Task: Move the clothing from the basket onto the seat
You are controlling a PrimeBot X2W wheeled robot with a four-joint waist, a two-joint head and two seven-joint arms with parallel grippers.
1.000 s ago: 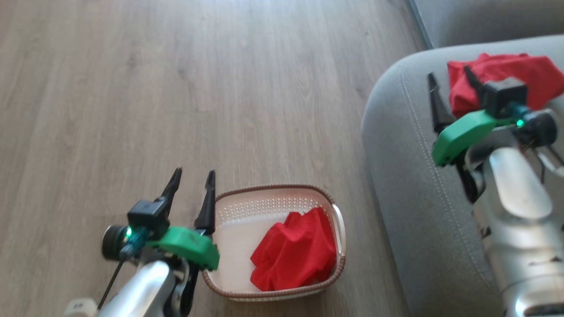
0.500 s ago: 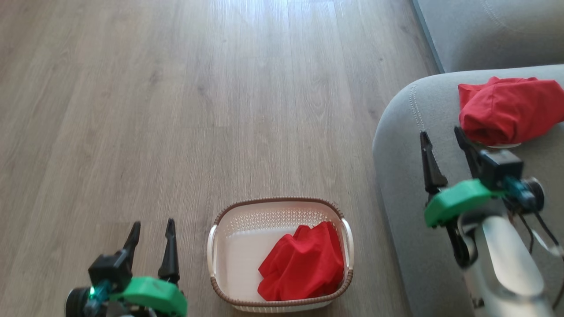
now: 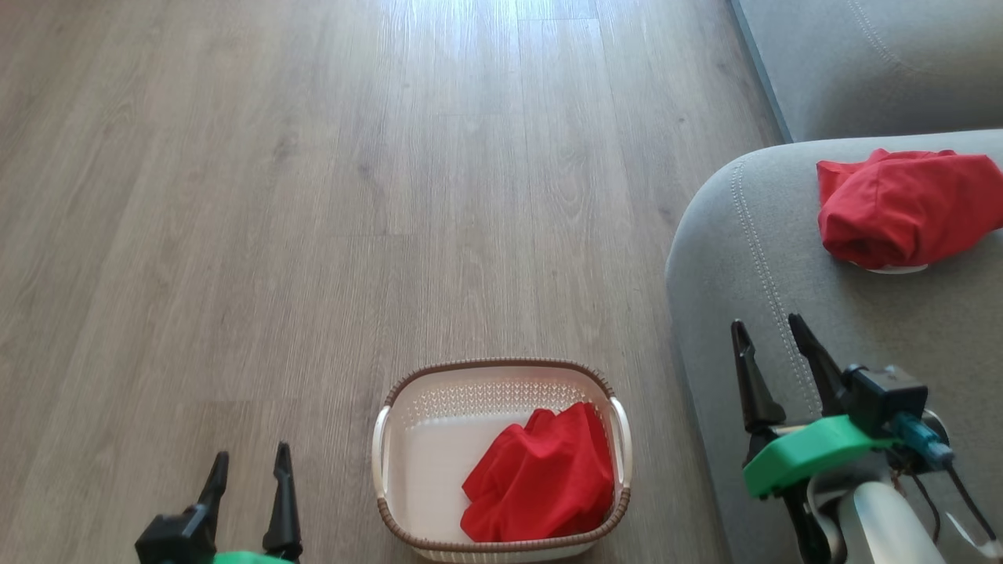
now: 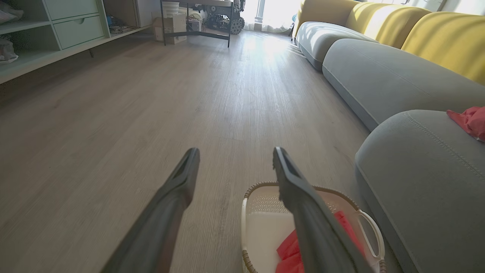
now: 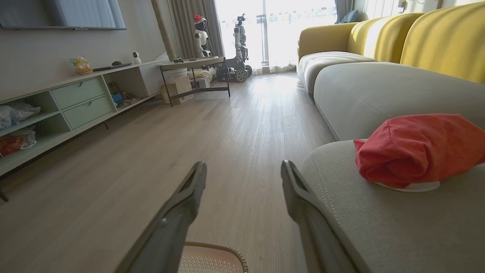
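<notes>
Now red garment (image 3: 909, 207) on seat (image 3: 783, 235), second garment (image 3: 541, 486) in basket (image 3: 501, 365).

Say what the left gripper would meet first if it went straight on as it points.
Nothing near: the left gripper points along wooden floor, the basket lying off to its right. Eventually the floor, though depth is unclear.

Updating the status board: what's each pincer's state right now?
Left pincer: open, holding nothing.
Right pincer: open, holding nothing.
</notes>
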